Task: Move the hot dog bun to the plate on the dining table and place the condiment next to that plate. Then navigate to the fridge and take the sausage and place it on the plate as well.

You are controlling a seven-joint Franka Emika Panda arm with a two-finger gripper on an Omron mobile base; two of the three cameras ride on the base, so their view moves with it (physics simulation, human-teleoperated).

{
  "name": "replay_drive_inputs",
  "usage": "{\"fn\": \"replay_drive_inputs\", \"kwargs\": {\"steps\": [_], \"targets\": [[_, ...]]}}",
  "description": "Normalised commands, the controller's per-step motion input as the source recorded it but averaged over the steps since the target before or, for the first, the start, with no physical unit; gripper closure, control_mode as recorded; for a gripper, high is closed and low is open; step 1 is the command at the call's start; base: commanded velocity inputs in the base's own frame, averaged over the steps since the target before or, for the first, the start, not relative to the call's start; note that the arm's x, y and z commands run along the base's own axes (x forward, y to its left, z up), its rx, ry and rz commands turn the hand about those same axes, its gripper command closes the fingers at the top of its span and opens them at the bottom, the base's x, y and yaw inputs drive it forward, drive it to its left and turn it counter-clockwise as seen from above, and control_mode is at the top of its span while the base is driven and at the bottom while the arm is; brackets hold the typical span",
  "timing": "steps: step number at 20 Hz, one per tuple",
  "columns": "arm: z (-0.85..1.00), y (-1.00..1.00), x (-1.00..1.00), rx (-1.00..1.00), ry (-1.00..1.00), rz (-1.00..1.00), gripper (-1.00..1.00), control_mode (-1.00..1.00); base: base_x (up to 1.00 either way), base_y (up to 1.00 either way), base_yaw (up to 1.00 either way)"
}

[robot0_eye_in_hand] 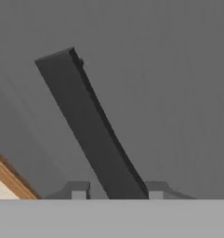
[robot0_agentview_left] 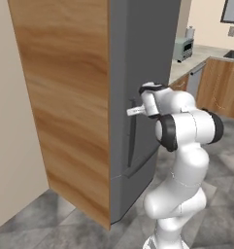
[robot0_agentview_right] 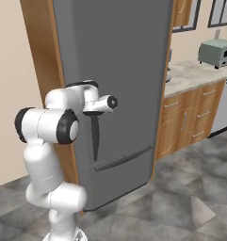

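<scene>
**A:** ok so the gripper (robot0_eye_in_hand: 113, 195) in the hand view: two little grey fingertips poking up at the bottom, one on each side of the dark door handle (robot0_eye_in_hand: 88, 125). The bar runs diagonally from upper left down right between them, and the tips stand apart, with a clear gap between the left one and the bar. So it's open around the handle, nothing else in it.

**B:** and the fridge (robot0_eye_in_hand: 169, 69) itself in that shot?

**A:** just flat grey door behind the handle, with a sliver of wood-grain side panel in the lower left corner.

**B:** left base view next?

**A:** yep. The arm comes up from the lower right, elbow bent, and the gripper (robot0_agentview_left: 133, 111) is pressed up to the front of the fridge (robot0_agentview_left: 65, 97) about mid height, right at the top end of the handle (robot0_agentview_left: 132, 141). You can't really make out the fingers from here, too small. The fridge is a tall unit, big wood-grain side facing the camera, grey door closed, a horizontal seam lower down with a second grey panel under it.

**B:** right base view?

**A:** same thing from the other side. The hand (robot0_agentview_right: 97, 107) reaches in from the left and meets the top of the handle (robot0_agentview_right: 94, 136), which hangs as a dark vertical bar on the grey door. Fridge (robot0_agentview_right: 129, 70) is shut, wood trim along both edges. Off to the right there's a wood cabinet run (robot0_agentview_right: 190, 117) with a marbled counter and a pale green toaster oven (robot0_agentview_right: 217, 52) on it, well apart from the arm.
</scene>
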Motion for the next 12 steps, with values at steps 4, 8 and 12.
{"fn": "replay_drive_inputs", "kwargs": {"steps": [4, 8, 12], "targets": [[0.0, -0.17, -0.99, 0.08, 0.0, 0.17, 1.0, -1.0, 0.0, 0.0, 0.0], [0.02, -0.64, -1.0, 0.1, -0.07, 0.13, 1.0, -1.0, 0.0, 0.0, 0.0], [0.22, -1.0, -0.57, 0.05, -0.03, 0.02, 1.0, -1.0, 0.0, 0.0, 0.0]]}}
